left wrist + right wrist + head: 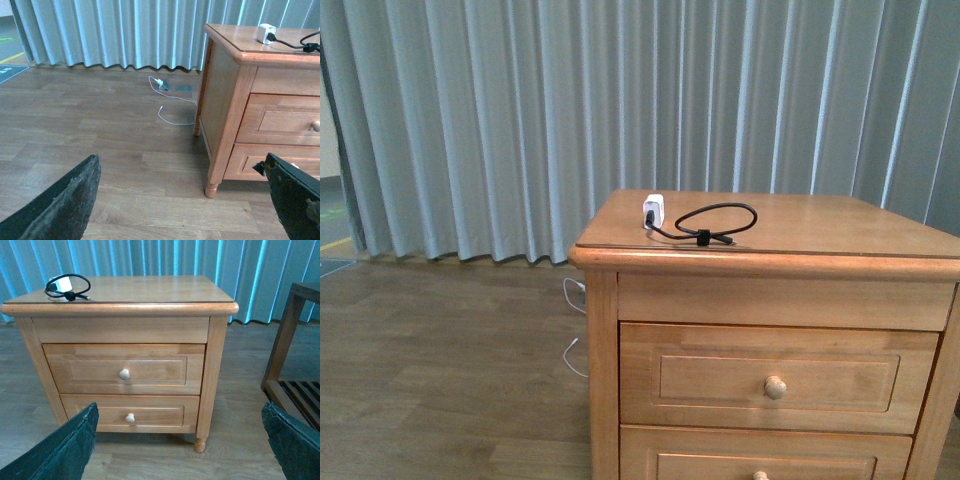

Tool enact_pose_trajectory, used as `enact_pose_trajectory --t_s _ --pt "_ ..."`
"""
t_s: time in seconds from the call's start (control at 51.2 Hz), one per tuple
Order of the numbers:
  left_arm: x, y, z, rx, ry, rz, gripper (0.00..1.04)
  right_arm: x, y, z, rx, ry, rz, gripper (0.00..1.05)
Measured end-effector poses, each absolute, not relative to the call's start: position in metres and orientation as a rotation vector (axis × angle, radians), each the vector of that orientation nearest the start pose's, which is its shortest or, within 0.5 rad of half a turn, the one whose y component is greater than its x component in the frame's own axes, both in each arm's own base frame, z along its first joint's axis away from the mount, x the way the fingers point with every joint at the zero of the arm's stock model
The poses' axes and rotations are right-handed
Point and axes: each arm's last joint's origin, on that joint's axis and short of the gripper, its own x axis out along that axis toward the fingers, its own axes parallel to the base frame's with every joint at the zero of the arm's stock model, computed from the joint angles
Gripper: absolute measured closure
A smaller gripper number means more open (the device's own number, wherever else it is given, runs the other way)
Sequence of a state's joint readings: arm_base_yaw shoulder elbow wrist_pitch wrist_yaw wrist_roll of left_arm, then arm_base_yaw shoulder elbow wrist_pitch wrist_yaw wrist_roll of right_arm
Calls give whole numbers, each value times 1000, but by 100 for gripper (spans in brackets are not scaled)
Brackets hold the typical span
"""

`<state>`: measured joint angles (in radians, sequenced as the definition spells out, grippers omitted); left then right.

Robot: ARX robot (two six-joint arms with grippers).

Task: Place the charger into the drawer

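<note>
Front view: a thin white cord (570,325) lies on the wooden floor (440,380) beside the nightstand (603,380). On the nightstand's top, toward its left front corner, sits the charger (653,211), white plug block leftmost and black cable looped to the right. Below it, the upper drawer (720,377) and lower drawer (700,462) are both closed. The left tool (181,165) has its fingers spread wide over bare floor, well apart from the charger. The right tool (180,407), fingers likewise apart and empty, faces the drawer fronts, also well apart from the charger.
</note>
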<state>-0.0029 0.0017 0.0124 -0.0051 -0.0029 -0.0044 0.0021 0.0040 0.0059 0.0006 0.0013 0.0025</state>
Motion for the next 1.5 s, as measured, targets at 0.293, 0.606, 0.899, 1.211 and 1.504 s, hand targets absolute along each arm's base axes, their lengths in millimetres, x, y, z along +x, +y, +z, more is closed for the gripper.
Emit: enact_pose_trajectory --t_s 0.293,0.606,0.899,1.211,1.504 --pt "97 0 167 -5 -6 0 6 98 0 165 3 -2 1 8" --pt "97 0 167 -5 -6 0 6 98 0 165 2 -2 1 8" --pt "97 0 167 -5 -6 0 6 98 0 165 3 -2 1 8" --pt "97 0 167 -5 -6 0 6 103 5 160 78 182 -77 8" --pt "97 0 167 -5 -6 0 6 151 32 169 91 248 72 8"
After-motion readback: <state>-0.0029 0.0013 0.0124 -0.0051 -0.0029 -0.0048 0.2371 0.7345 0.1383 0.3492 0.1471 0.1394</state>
